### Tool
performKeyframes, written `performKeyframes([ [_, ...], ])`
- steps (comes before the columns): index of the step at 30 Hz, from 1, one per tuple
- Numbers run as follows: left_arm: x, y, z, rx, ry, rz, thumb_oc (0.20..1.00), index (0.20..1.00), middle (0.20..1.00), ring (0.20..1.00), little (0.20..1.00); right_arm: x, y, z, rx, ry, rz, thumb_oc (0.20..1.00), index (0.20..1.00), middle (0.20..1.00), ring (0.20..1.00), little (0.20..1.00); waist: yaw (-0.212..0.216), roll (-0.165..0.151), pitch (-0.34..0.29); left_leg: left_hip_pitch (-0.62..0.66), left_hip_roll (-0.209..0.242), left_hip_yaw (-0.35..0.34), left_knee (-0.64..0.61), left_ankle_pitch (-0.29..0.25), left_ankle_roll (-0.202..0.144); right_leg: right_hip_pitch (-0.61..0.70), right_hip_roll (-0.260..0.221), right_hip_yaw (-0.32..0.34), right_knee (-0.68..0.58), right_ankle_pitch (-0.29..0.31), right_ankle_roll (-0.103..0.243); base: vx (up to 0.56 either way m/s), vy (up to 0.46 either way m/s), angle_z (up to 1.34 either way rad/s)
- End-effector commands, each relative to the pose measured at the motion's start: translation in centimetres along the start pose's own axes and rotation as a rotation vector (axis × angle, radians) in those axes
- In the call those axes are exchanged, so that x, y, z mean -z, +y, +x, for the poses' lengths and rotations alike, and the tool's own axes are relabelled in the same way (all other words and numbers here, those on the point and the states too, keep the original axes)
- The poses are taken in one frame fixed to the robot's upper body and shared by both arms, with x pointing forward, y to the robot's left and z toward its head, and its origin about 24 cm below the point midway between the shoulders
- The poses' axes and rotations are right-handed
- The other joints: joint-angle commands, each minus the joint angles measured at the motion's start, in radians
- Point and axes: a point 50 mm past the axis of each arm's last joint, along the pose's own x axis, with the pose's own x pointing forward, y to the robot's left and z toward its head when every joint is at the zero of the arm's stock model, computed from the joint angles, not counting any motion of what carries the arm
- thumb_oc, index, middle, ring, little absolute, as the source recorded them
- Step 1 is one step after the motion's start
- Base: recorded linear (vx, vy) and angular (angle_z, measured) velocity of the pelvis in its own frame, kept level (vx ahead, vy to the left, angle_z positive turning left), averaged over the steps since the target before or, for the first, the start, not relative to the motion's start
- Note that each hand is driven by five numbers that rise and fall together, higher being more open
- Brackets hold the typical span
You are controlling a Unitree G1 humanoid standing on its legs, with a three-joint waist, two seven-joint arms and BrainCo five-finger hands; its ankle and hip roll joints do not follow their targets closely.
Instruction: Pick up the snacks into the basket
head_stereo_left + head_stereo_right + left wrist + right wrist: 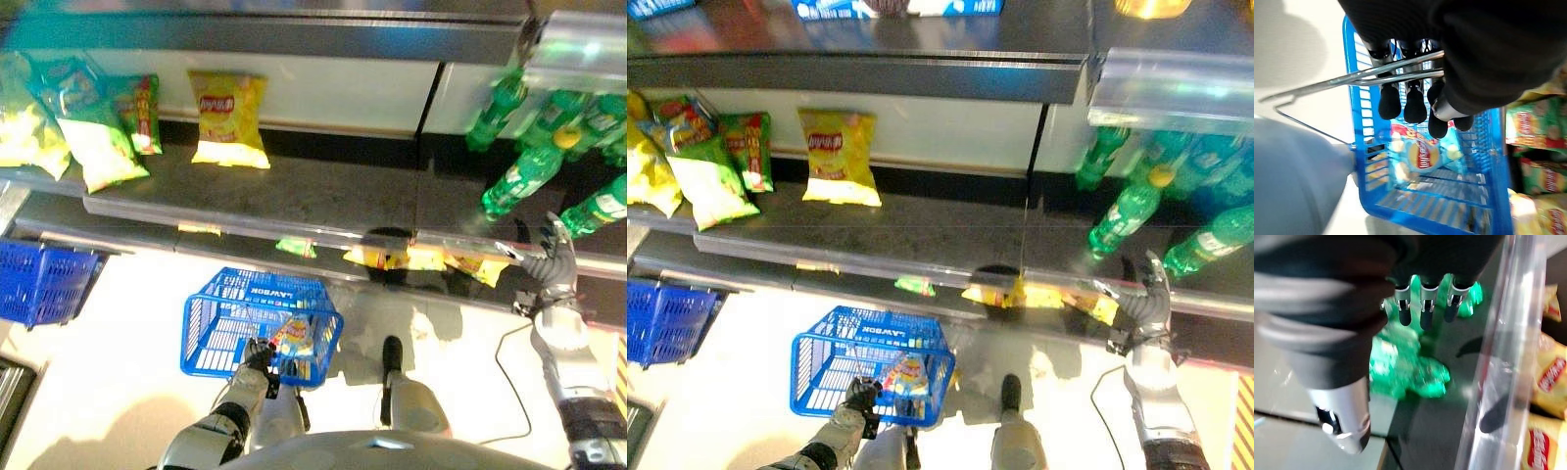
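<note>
Shelves hold snack bags (pixel 228 117); left hand (pixel 1415 100) grips basket handle (pixel 1352 78), right hand (pixel 549 257) spread.

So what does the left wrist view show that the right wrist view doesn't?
The left wrist view shows the left hand curled round the wire handle of the blue basket, with a light blue snack bag lying inside. The right wrist view shows the right hand, its fingers straight, above green bottles on the dark shelf. Both show yellow chip bags at one edge.
</note>
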Motion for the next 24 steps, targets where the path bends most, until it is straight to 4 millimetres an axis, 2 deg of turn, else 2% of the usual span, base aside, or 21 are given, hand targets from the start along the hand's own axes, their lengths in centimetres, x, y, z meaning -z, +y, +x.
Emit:
performKeyframes([
  [1,2.8,0.9,-0.3,-0.030,0.120,0.044,0.200,0.200,0.200,0.200,0.200,-3.5,-0.5,0.8,0.057,-0.175,0.043,1.000,1.000,1.000,1.000,1.000,-0.003,-0.072,-0.002,0.047,-0.027,0.017,-0.028,0.020,0.015,-0.076,-0.075,0.033,0.104,-0.049,0.084,-0.02,0.025,0.10],
  [7,1.7,1.2,0.0,-0.059,0.072,0.042,0.200,0.200,0.200,0.200,0.200,-3.9,0.6,0.9,0.057,-0.188,0.085,1.000,1.000,1.000,1.000,1.000,0.008,-0.064,0.045,0.035,-0.038,0.020,-0.031,0.016,0.022,-0.110,-0.081,0.054,0.121,-0.046,0.080,-0.02,0.026,-0.06],
  [14,0.3,1.4,0.2,-0.068,0.010,0.052,0.200,0.200,0.200,0.200,0.200,-4.5,1.1,2.4,0.089,-0.186,0.085,1.000,1.000,1.000,1.000,1.000,0.020,-0.055,0.076,0.007,-0.046,0.022,-0.031,0.020,0.018,-0.135,-0.084,0.061,0.099,-0.021,0.087,-0.01,0.004,0.01],
  [16,-0.1,1.1,0.2,-0.057,-0.014,0.067,0.200,0.200,0.200,0.200,0.200,-4.9,0.8,4.1,0.141,-0.172,0.088,1.000,1.000,1.000,1.000,1.000,0.029,-0.045,0.088,-0.010,-0.052,0.017,-0.031,0.023,0.016,-0.147,-0.087,0.063,0.086,-0.007,0.090,-0.04,0.019,0.00],
  [18,-0.1,1.0,0.2,-0.053,-0.016,0.068,0.200,0.200,0.200,0.200,0.200,-5.2,0.6,4.5,0.154,-0.171,0.099,1.000,1.000,1.000,1.000,1.000,0.032,-0.042,0.091,-0.015,-0.053,0.017,-0.031,0.025,0.015,-0.151,-0.088,0.064,0.083,-0.004,0.091,-0.02,0.013,-0.09],
  [19,0.0,0.7,0.1,-0.040,-0.023,0.089,0.200,0.200,0.200,0.200,0.200,-5.7,-0.1,5.7,0.192,-0.164,0.093,1.000,1.000,1.000,1.000,1.000,0.040,-0.035,0.095,-0.021,-0.057,0.016,-0.031,0.026,0.014,-0.157,-0.091,0.065,0.080,0.001,0.092,-0.01,0.009,-0.11],
  [20,0.0,0.7,0.1,-0.040,-0.024,0.088,0.200,0.200,0.200,0.200,0.200,-5.7,-0.1,5.8,0.192,-0.165,0.094,1.000,1.000,1.000,1.000,1.000,0.040,-0.034,0.096,-0.021,-0.057,0.016,-0.031,0.026,0.014,-0.158,-0.091,0.066,0.080,0.001,0.092,-0.02,0.017,-0.10],
  [22,0.6,0.3,-0.1,-0.013,-0.018,0.118,0.200,0.200,0.200,0.200,0.200,-6.9,-1.0,8.0,0.228,-0.148,0.090,1.000,1.000,1.000,1.000,1.000,0.054,-0.023,0.103,-0.030,-0.063,0.018,-0.031,0.031,0.011,-0.163,-0.095,0.068,0.075,0.009,0.093,-0.01,0.012,-0.02],
  [23,0.6,0.3,-0.1,-0.013,-0.018,0.118,0.200,0.200,0.200,0.200,0.200,-6.9,-1.0,8.0,0.228,-0.148,0.090,1.000,1.000,1.000,1.000,1.000,0.054,-0.023,0.103,-0.030,-0.063,0.018,-0.031,0.031,0.011,-0.163,-0.095,0.068,0.075,0.009,0.093,0.00,0.000,0.00],
  [24,0.6,0.1,-0.2,-0.002,-0.020,0.133,0.200,0.200,0.200,0.200,0.200,-7.7,-1.3,8.9,0.231,-0.154,0.070,1.000,1.000,1.000,1.000,1.000,0.057,-0.018,0.106,-0.031,-0.064,0.018,-0.031,0.031,0.011,-0.165,-0.095,0.072,0.073,0.011,0.094,0.00,0.000,0.00],
])
